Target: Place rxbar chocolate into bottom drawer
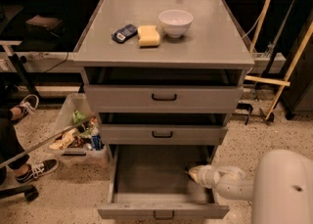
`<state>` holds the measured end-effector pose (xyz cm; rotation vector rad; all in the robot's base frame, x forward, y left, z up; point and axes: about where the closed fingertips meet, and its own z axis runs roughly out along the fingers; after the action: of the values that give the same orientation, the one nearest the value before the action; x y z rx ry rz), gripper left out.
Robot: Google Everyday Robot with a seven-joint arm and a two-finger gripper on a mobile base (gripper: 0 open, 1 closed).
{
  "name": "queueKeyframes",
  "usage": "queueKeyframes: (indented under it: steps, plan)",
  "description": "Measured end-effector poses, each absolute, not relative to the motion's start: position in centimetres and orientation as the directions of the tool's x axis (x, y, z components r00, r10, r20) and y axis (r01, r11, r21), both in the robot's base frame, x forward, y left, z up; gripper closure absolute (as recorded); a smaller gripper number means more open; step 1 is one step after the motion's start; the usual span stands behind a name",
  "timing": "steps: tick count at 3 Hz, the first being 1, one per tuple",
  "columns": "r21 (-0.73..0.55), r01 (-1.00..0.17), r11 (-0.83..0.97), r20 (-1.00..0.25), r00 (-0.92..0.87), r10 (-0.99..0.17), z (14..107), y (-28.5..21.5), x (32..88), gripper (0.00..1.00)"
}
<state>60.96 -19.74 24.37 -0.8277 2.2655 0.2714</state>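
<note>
The bottom drawer [146,173] is pulled open, lowest of three grey drawers, with a small black handle [163,214] on its front. Its grey floor shows nothing lying on it. My gripper [192,173] reaches in over the drawer's right side, low inside it near the right wall, on the end of my white arm [230,184]. Something small and dark shows at the gripper's tip, but I cannot tell what it is. The rxbar chocolate does not show plainly anywhere.
On the cabinet top lie a dark blue object [124,33], a yellow sponge [148,35] and a white bowl [175,22]. The top drawer [164,98] and middle drawer [162,134] stand slightly out. A bin of trash [78,132] and a person's feet [34,169] are at the left.
</note>
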Motion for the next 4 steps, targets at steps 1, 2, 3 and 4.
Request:
queueKeyframes:
  steps: [1, 2, 3, 4]
  plan:
    - [-0.001, -0.608, 0.794, -0.684, -0.579, -0.444, 23.51, -20.95, 60.63, 1.00]
    - [-0.008, -0.612, 0.791, -0.684, -0.574, -0.451, 23.72, -20.78, 60.80, 0.89]
    - [-0.008, -0.612, 0.791, -0.684, -0.574, -0.451, 23.72, -20.78, 60.80, 0.67]
    - [-0.008, -0.612, 0.791, -0.684, -0.574, -0.451, 23.72, -20.78, 60.80, 0.43]
